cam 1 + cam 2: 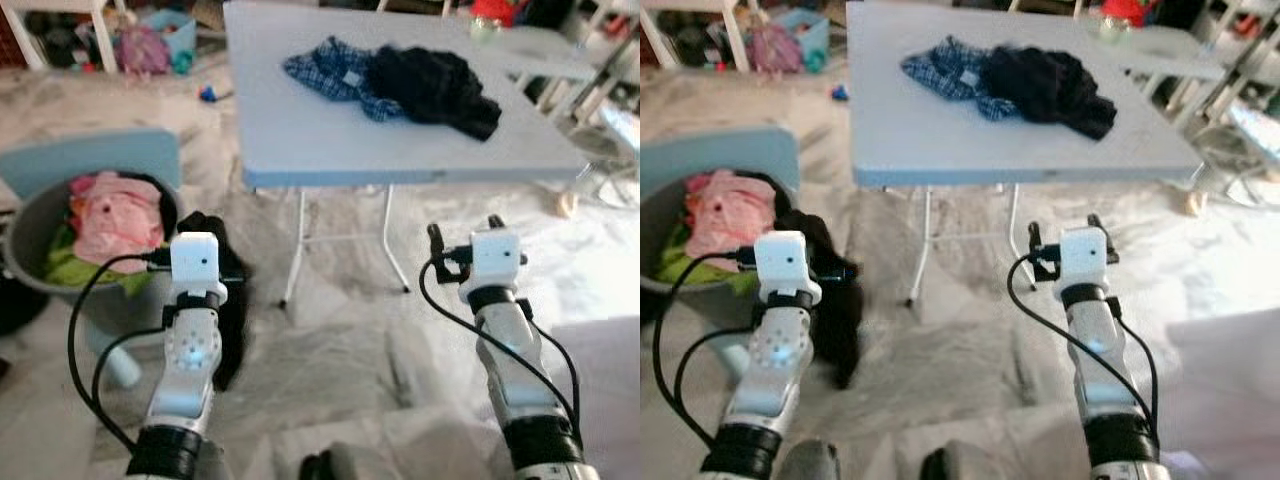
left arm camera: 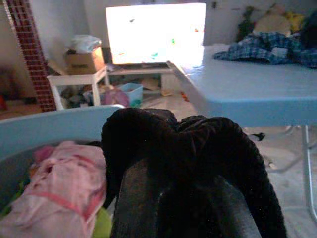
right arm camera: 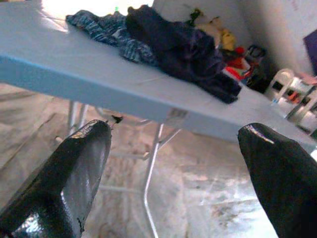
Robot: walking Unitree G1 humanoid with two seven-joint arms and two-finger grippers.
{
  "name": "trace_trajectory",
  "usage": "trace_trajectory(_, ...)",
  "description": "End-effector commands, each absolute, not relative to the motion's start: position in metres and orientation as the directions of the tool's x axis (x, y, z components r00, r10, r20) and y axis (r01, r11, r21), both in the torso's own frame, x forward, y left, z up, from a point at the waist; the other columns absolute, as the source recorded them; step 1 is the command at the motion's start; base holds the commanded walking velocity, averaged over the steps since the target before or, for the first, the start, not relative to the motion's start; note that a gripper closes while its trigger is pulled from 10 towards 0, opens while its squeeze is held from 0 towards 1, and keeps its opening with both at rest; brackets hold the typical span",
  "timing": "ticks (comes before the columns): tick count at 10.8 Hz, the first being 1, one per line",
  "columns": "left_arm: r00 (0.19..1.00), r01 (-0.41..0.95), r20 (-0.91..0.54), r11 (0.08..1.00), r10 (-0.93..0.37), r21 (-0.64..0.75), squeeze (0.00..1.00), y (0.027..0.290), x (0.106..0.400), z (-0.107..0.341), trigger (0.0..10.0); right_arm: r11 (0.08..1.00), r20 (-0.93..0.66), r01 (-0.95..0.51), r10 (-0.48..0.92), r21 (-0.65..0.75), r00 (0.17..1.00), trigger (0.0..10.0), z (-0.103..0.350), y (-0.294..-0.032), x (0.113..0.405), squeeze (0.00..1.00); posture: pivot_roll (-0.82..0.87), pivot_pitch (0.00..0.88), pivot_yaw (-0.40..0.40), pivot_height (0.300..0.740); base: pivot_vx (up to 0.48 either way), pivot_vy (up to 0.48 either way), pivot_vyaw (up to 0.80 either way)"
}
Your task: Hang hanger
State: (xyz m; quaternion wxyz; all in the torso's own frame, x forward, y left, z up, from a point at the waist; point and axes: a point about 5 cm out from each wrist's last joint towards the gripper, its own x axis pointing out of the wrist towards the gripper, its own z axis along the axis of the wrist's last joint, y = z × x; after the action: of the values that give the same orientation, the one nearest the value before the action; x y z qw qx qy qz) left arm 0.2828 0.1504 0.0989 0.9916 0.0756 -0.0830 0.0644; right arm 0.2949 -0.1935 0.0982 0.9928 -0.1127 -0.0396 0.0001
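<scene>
Both silver arms raised forward from the bottom of the head views, forearms roughly parallel, wrists level with each other, each topped by a white camera block with black cables looping down along the forearm.

Left gripper (image 1: 205, 228): two long black fingers (image 2: 143, 198) pressed together on a dark, thick fabric garment (image 2: 193, 148), which bunches over them and hangs beside the forearm.

Right gripper (image 3: 178, 163): jaws spread wide, nothing between them. Black fingertips (image 3: 81, 158) glossy, pointing forward, held apart in open air.
</scene>
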Motion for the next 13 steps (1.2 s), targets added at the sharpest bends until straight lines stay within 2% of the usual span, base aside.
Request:
trace_trajectory(1, 0.976, -0.141, 0.186, 0.98, 0.114, 0.141, 0.0, 0.15, 0.279, 0.1, 10.0, 0.977, 0.087, 0.018, 0.0, -0.211, 0.996, 10.0, 0.098, -0.193, 0.298, 0.0, 0.03, 0.109, -0.14, 0.74, 0.0, -0.281, 0.0)
trace_trajectory(2, 0.977, -0.135, 0.184, 0.98, 0.107, 0.148, 0.0, 0.15, 0.278, 0.099, 10.0, 0.979, 0.092, 0.023, -0.004, -0.204, 0.996, 10.0, 0.099, -0.191, 0.298, 0.0, 0.03, 0.109, -0.14, 0.74, 0.0, -0.274, 0.0)
trace_trajectory(3, 0.979, -0.117, 0.182, 0.979, 0.086, 0.165, 0.0, 0.154, 0.28, 0.1, 10.0, 0.982, 0.094, 0.037, -0.02, -0.186, 0.995, 10.0, 0.099, -0.189, 0.299, 0.0, 0.04, 0.127, -0.073, 0.74, 0.0, -0.3, 0.0)
trace_trajectory(4, 0.981, -0.112, 0.176, 0.98, 0.082, 0.164, 0.0, 0.156, 0.281, 0.1, 10.0, 0.983, 0.088, 0.038, -0.023, -0.179, 0.996, 10.0, 0.095, -0.188, 0.297, 0.0, 0.03, 0.137, -0.055, 0.74, 0.0, -0.356, 0.0)
trace_trajectory(12, 0.985, -0.102, 0.152, 0.983, 0.079, 0.155, 0.0, 0.153, 0.278, 0.096, 10.0, 0.979, 0.088, 0.063, -0.046, -0.196, 0.995, 10.0, 0.094, -0.198, 0.292, 0.0, 0.02, 0.149, -0.054, 0.74, 0.0, -0.305, 0.0)
trace_trajectory(13, 0.984, -0.104, 0.159, 0.984, 0.081, 0.146, 0.0, 0.152, 0.278, 0.098, 10.0, 0.979, 0.083, 0.064, -0.048, -0.195, 0.995, 10.0, 0.092, -0.198, 0.29, 0.0, 0.02, 0.15, -0.051, 0.74, 0.0, 0.0, 0.0)
